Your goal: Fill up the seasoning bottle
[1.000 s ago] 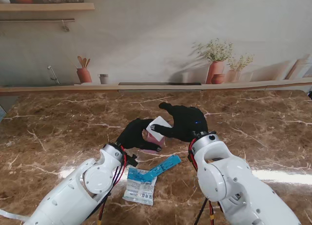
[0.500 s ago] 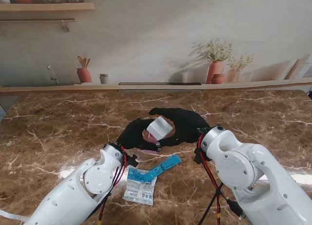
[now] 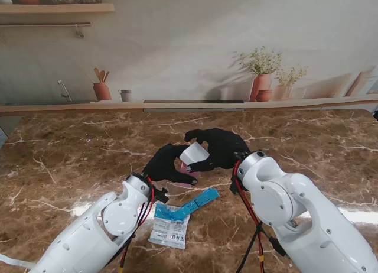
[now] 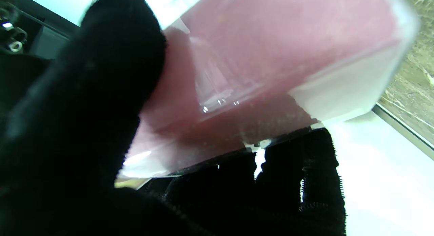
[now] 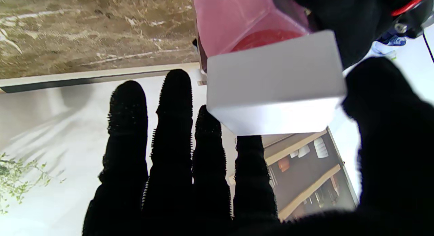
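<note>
The seasoning bottle, a clear pink-tinted square body with a white cap, is held off the marble table near its middle, between the two black-gloved hands. The table itself is the biggest thing in view, brown with pale veins, running back to a wall with a printed kitchen scene. The left hand is wrapped around the bottle's pink body; the left wrist view shows the thumb on one face and the fingers under the opposite one. The right hand sits at the cap; from its wrist view the thumb is against one side of the cap and the fingers lie by the other, though whether they actually clamp it I cannot tell. Nearer to me, between the two forearms, lies a seasoning packet with a blue strip across its top corner
</note>
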Robot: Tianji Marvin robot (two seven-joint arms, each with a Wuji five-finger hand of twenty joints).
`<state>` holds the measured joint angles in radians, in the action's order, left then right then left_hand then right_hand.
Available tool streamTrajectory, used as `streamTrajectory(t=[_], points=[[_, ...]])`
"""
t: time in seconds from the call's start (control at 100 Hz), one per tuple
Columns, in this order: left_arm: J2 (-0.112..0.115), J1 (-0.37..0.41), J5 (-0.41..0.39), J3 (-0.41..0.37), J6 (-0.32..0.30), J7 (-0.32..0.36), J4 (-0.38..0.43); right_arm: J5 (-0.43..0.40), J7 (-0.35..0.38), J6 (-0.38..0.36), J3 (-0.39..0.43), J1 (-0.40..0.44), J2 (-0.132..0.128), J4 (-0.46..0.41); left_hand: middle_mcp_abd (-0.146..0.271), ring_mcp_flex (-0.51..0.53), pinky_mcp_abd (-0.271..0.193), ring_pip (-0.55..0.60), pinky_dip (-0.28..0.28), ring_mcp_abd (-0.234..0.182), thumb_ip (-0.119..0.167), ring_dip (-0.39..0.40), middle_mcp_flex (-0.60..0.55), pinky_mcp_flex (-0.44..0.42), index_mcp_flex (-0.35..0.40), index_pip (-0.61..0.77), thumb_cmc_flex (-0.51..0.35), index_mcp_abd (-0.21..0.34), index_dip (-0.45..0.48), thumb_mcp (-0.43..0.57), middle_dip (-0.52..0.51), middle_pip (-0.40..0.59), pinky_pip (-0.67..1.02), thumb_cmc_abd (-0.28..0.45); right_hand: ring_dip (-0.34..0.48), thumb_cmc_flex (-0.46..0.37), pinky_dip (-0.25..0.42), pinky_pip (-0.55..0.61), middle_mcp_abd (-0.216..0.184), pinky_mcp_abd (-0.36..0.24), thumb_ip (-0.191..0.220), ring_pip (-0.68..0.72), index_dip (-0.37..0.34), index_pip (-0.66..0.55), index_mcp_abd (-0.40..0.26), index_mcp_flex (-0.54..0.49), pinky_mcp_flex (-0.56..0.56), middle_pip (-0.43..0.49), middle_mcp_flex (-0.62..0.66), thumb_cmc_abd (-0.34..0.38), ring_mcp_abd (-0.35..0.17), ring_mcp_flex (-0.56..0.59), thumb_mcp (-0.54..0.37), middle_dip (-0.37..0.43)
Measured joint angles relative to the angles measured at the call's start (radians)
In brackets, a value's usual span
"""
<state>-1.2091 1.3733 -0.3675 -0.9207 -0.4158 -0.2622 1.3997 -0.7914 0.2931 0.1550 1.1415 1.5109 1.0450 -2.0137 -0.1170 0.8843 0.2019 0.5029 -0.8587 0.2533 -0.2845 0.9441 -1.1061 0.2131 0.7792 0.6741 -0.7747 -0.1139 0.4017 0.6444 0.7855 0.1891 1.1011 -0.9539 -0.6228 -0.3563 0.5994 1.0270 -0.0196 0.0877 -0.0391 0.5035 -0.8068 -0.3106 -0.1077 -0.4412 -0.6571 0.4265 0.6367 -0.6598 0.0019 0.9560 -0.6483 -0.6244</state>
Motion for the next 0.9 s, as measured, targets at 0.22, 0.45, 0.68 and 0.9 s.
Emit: streamTrajectory(t=[0.22, 0.45, 0.68, 0.9], points=[[0.0, 0.0, 0.0, 0.0, 0.008, 0.002, 0.001, 0.048, -0.039, -0.041, -0.003, -0.003, 0.012, 0.021, -0.001, 0.001, 0.0, 0.003, 0.0, 0.0, 0.0, 0.001, 0.0, 0.0, 0.0, 0.0, 0.0, -0.009, 0.0, 0.0, 0.0, 0.0, 0.0, 0.0, -0.005, -0.058, 0.0, 0.06, 0.017, -0.012, -0.1, -0.01, -0.086, -0.134, 0.007, -0.162, -0.077, 0.068, 0.119, -0.137, 0.031, 0.059, -0.297, -0.026], [0.0, 0.004, -0.001, 0.001, 0.013, 0.001, 0.008, 0.05, -0.101, -0.078, -0.013, -0.007, 0.017, 0.043, -0.001, 0.001, -0.002, 0.003, 0.0, -0.001, 0.0, 0.001, 0.0, 0.0, 0.001, 0.0, 0.0, -0.009, 0.0, 0.0, 0.0, 0.0, 0.0, 0.0, -0.014, -0.114, 0.0, 0.097, 0.051, 0.006, -0.239, -0.02, -0.014, -0.257, -0.001, -0.212, -0.126, 0.019, 0.219, -0.258, 0.077, 0.111, -0.329, -0.124], [0.0, 0.006, 0.013, -0.005, 0.018, -0.003, 0.013, -0.022, -0.245, -0.167, -0.026, -0.005, 0.033, 0.085, -0.001, 0.001, -0.003, 0.003, 0.0, -0.001, 0.0, 0.001, 0.0, 0.0, 0.001, 0.0, 0.0, -0.01, 0.0, 0.0, 0.0, 0.0, 0.0, 0.0, -0.029, -0.121, 0.023, 0.138, 0.06, 0.014, -0.26, 0.014, 0.066, -0.354, -0.025, -0.25, -0.154, 0.0, 0.294, -0.325, 0.085, 0.141, -0.325, -0.148], [-0.002, 0.011, 0.032, -0.004, 0.022, -0.001, 0.018, -0.029, -0.23, -0.17, -0.024, -0.006, 0.039, 0.087, -0.001, 0.001, -0.003, 0.003, 0.0, -0.001, 0.0, 0.001, 0.0, 0.0, 0.001, 0.0, 0.0, -0.01, 0.0, 0.0, 0.0, 0.0, 0.0, 0.0, -0.029, -0.121, 0.024, 0.138, 0.064, 0.014, -0.261, 0.016, 0.083, -0.356, -0.029, -0.258, -0.159, 0.0, 0.301, -0.33, 0.086, 0.142, -0.325, -0.148]])
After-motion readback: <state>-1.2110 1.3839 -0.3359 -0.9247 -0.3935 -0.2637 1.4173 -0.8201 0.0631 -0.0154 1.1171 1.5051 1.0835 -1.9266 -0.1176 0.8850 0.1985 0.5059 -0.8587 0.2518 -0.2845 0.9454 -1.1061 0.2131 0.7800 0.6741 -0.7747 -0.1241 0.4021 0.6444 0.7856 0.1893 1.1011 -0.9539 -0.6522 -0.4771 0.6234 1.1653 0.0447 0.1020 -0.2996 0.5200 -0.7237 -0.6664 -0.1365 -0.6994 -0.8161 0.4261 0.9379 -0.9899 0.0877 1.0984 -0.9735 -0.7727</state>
